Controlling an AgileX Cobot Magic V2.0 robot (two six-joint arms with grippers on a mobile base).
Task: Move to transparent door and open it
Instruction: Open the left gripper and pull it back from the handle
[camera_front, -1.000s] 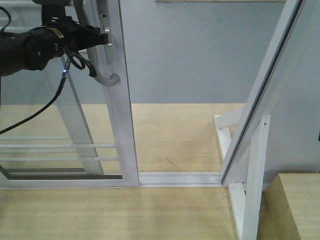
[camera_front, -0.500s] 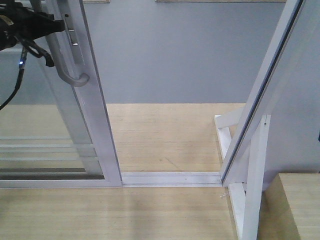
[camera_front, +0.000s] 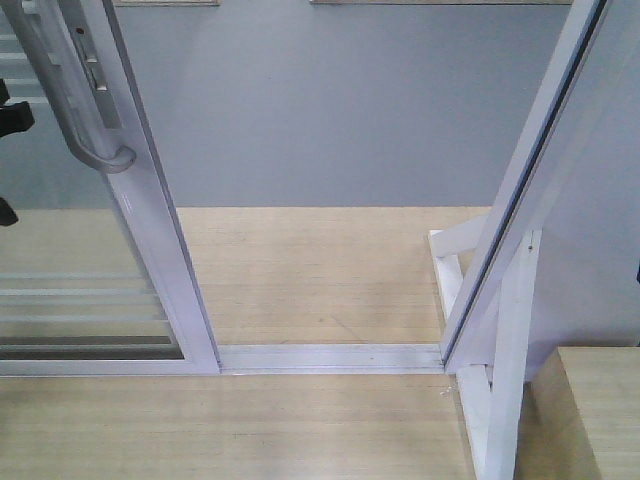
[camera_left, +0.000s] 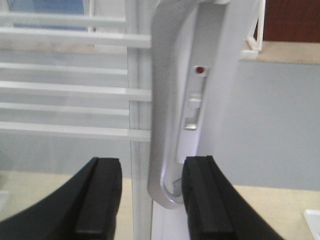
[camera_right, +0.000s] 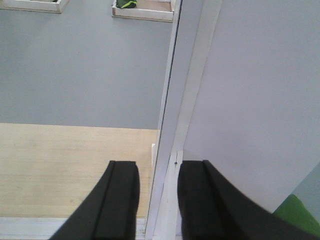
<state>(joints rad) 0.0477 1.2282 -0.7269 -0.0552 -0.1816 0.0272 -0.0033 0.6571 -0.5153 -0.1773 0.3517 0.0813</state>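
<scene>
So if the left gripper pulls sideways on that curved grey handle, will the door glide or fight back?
Probably glides: the transparent door sits in a straight floor track, so it should slide rather than tip. The pull handle looks like rigid metal, unlikely to flex. Its smooth finish may let the left gripper slip; its fingers are clear of the handle.

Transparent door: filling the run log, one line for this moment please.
transparent door: partly slid open | left gripper: open, fingers clear of pull handle | right gripper: open, idle

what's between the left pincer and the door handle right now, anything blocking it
Nothing visible. In the left wrist view the left pincer is open with the curved handle of the transparent door beyond its fingertips; they do not touch it.
</scene>
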